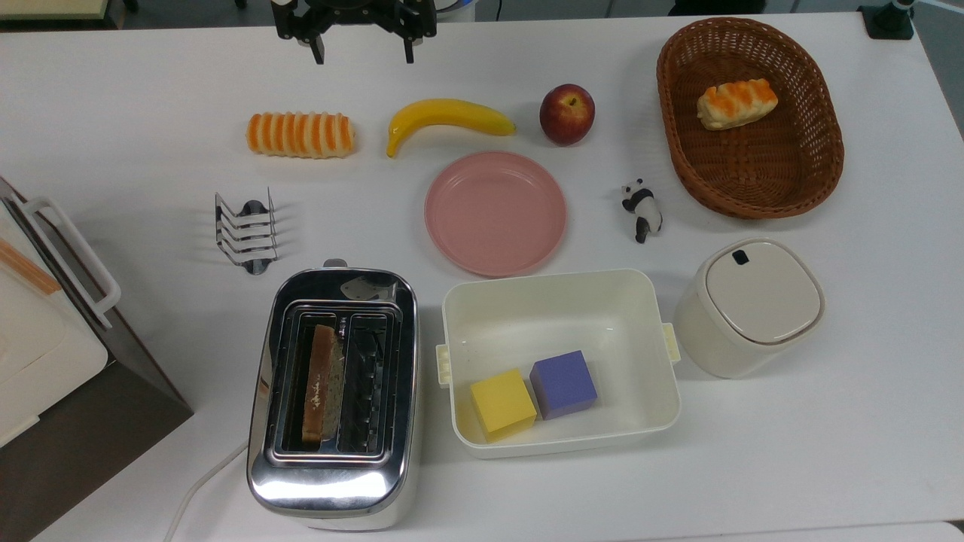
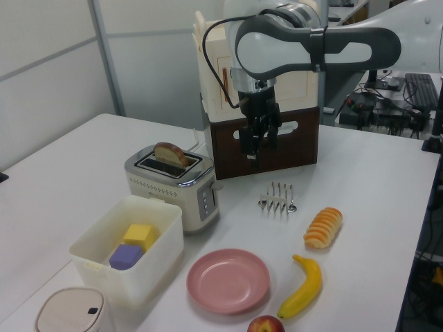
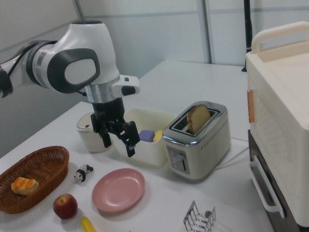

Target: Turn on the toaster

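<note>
My tool (image 1: 361, 47) hangs open and empty above the worktop (image 1: 828, 452), well apart from the toaster (image 1: 331, 482).

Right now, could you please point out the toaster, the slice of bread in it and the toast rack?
toaster (image 1: 331, 482): top view, on its shiny chrome top near the cord end.
slice of bread (image 1: 319, 380): top view, on its upper edge.
toast rack (image 2: 277, 197): left view, on its wire dividers.
</note>
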